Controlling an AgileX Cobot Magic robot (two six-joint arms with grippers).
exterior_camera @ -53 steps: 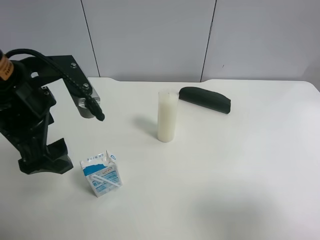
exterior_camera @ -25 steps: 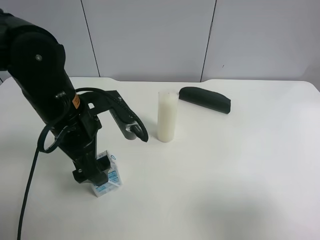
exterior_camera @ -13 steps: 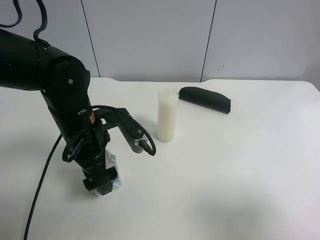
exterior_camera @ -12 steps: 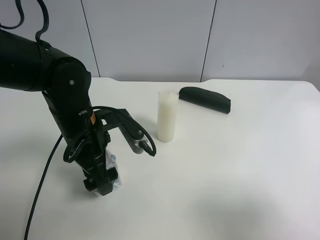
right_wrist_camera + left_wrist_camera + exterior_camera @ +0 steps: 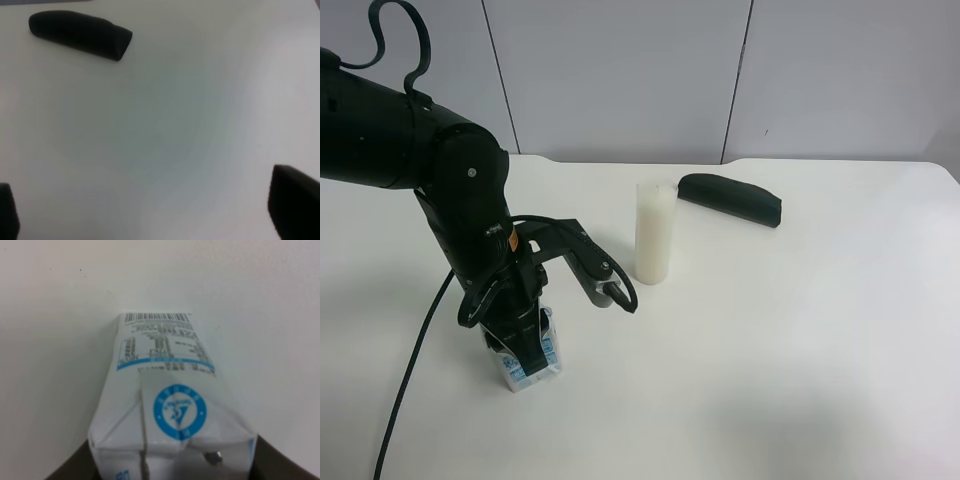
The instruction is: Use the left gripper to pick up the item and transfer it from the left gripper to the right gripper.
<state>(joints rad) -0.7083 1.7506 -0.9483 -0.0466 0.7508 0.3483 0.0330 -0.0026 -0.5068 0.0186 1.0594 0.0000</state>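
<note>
The item, a small white carton (image 5: 536, 366) with light-blue print, stands on the white table (image 5: 800, 330) near its front left. My left gripper (image 5: 523, 350) reaches down over its gabled top. In the left wrist view the carton (image 5: 170, 390) takes up the lower middle of the frame. The left gripper (image 5: 172, 460) has a dark finger against each side of the carton's top, so it is shut on it. The carton's base still rests on the table. My right gripper (image 5: 150, 205) is open and empty above bare table. It does not show in the exterior view.
A tall white cylinder (image 5: 655, 232) stands mid-table, to the right of the left arm. A dark green pouch (image 5: 730, 198) lies behind it; it also shows in the right wrist view (image 5: 80, 34). A black cable (image 5: 410, 370) trails from the left arm.
The left arm swung in from the table's left edge and came down over the carton. In the last half second the gripper shifted slightly on it. The carton has stayed in place.
</note>
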